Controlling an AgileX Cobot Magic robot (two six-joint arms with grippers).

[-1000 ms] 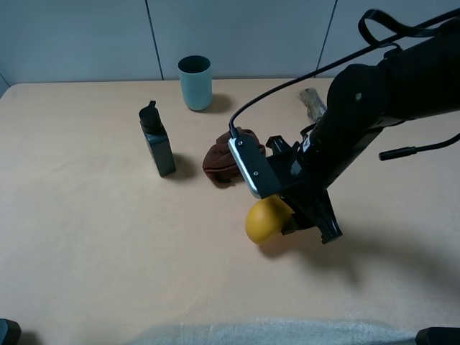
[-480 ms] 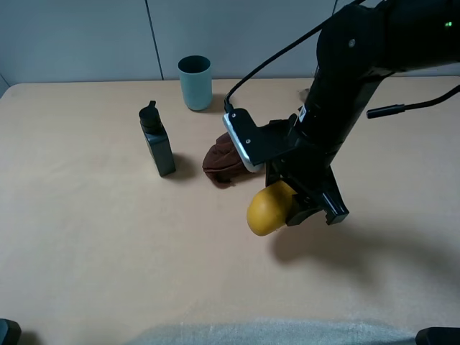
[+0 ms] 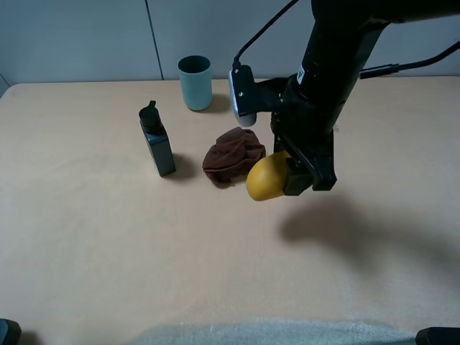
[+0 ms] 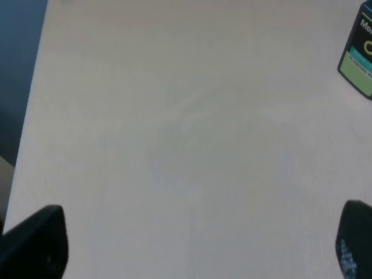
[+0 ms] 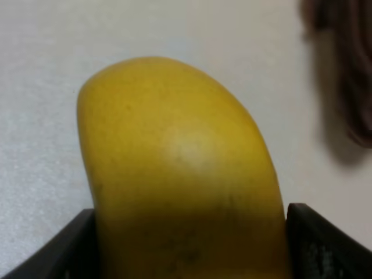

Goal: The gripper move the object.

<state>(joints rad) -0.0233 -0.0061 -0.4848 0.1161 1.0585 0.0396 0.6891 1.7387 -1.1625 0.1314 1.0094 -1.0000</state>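
Observation:
A yellow mango (image 3: 266, 178) hangs above the table, held in my right gripper (image 3: 291, 176), which is shut on it. In the right wrist view the mango (image 5: 180, 174) fills the frame between the two black fingers (image 5: 317, 244). Its shadow lies on the table to the right of it. My left gripper (image 4: 192, 244) shows only its two dark fingertips (image 4: 35, 241) wide apart over bare table; it is open and empty. The left arm is out of the exterior view.
A brown crumpled cloth (image 3: 231, 155) lies just left of the mango. A dark bottle (image 3: 157, 139) stands further left, also in the left wrist view (image 4: 359, 55). A teal cup (image 3: 195, 82) stands at the back. The table's front edge runs along the bottom.
My right gripper has risen and moved back with the mango, lifting it clear of the table. The arm has swung more upright. The other objects have not moved.

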